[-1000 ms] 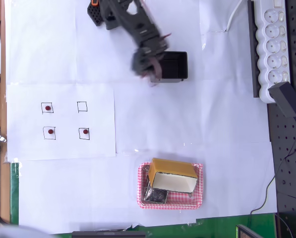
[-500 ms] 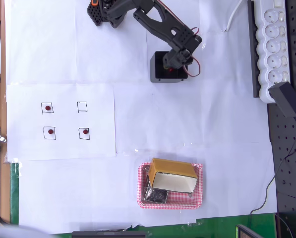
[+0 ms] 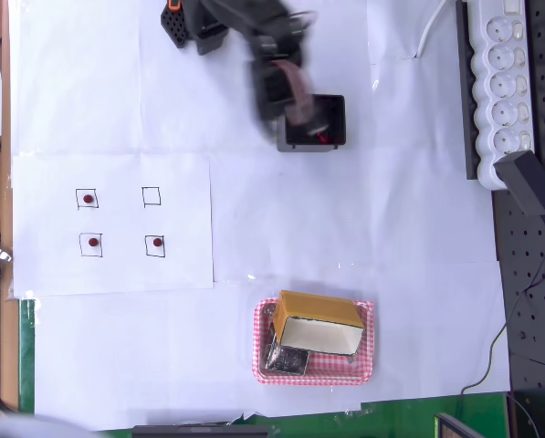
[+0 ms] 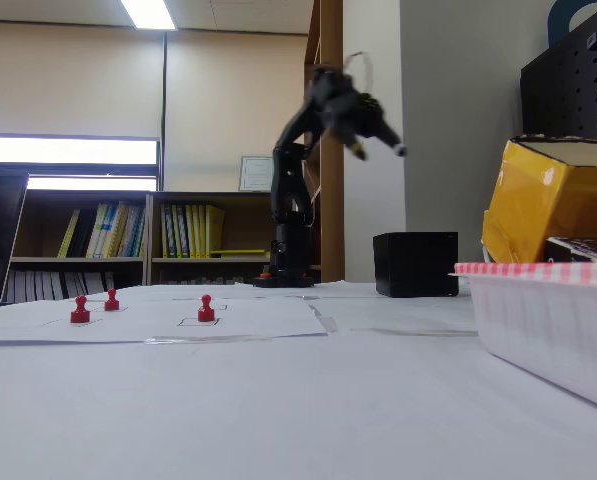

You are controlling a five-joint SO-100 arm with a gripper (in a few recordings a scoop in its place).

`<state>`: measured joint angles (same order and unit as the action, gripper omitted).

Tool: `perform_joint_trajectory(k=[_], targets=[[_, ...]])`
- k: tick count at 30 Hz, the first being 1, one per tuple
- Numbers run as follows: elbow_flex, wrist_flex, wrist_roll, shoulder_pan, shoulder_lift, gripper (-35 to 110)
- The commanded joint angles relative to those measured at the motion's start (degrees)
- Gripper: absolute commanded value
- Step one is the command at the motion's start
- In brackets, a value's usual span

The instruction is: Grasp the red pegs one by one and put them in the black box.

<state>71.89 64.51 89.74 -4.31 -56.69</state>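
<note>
On the white paper, left side of the overhead view, red pegs: three seen on the sheet with four printed squares
Peg one [image 3: 89, 198]: inside the upper-left square
Peg two [image 3: 91, 242]: inside the lower-left square
Peg three [image 3: 157, 243]: inside the lower-right square
Upper-right square [image 3: 151, 195]: drawn outline with bare paper inside
Fixed view of the pegs: three upright red knobs [image 4: 206, 308] standing on the sheet, well apart from the box
Black box [image 3: 331, 103]: near the top centre of the overhead view, well apart from the peg sheet; a small red spot [image 3: 323, 138] shows at its lower inside edge, too blurred to confirm as a peg
Black box in the fixed view [image 4: 415, 264]: upright on the table, right of the arm's base
Gripper [image 3: 288, 91]: motion-blurred over the left part of the box in the overhead view; in the fixed view [image 4: 378, 135] raised well above the box, tilted down to the right
Gripper condition: cannot be judged apart or together; blur hides the fingers, nothing red seen at the tip
Red-checked tray [image 3: 263, 370]: lower centre, holding a yellow-and-white cardboard box [image 3: 318, 310] and a dark packet [image 3: 287, 359]
Power strip [image 3: 501, 82]: along the upper right edge, white
</note>
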Motion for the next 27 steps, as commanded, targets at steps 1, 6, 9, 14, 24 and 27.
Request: perform_joint_trajectory(k=[1,6,9,14,24,27], targets=[[-30.6,-28.3,-8.6,11.2,4.5,15],[-39.4,-61.1,-6.5,15.9,-9.0,13],[-39.2,-80.2,-5.4,17.8,-22.8,13],[-32.5,-96.7,-3.6,19.3,-40.3,13],[-12.1,-103.0,-2.4,19.2,-62.8,13],[-8.4,-102.8,-2.0,18.5,-65.5,13]])
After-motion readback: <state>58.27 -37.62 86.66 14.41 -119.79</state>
